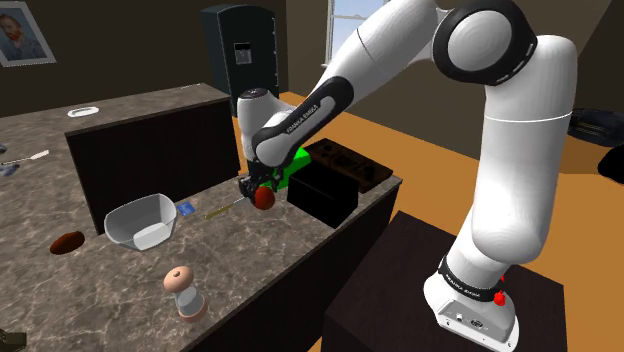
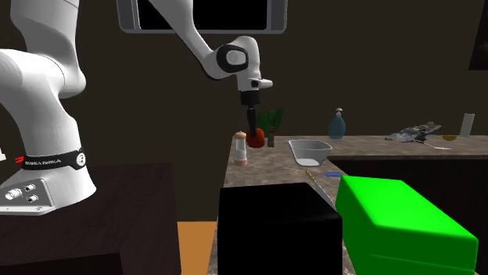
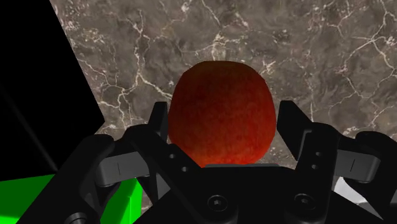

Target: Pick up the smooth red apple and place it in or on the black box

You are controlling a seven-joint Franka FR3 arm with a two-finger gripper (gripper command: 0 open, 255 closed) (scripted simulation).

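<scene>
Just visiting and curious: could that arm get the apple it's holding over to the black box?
Probably yes. The gripper, shut on the red apple, hangs right beside the black box, whose top looks bare; the green box sits next to it, not across the way.

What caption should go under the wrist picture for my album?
Black claw clasping a red apple over the marbled counter, black box alongside.

Boxes: two, one black box (image 1: pixel 322 190) and one green box (image 2: pixel 403 219). One red apple (image 3: pixel 219 111). One white bowl (image 1: pixel 128 218). One shaker (image 1: pixel 184 291). One blue bottle (image 2: pixel 337 125). One leafy plant (image 2: pixel 271 119). One framed portrait (image 1: pixel 22 42). One brown oval lump (image 1: pixel 67 242).
</scene>
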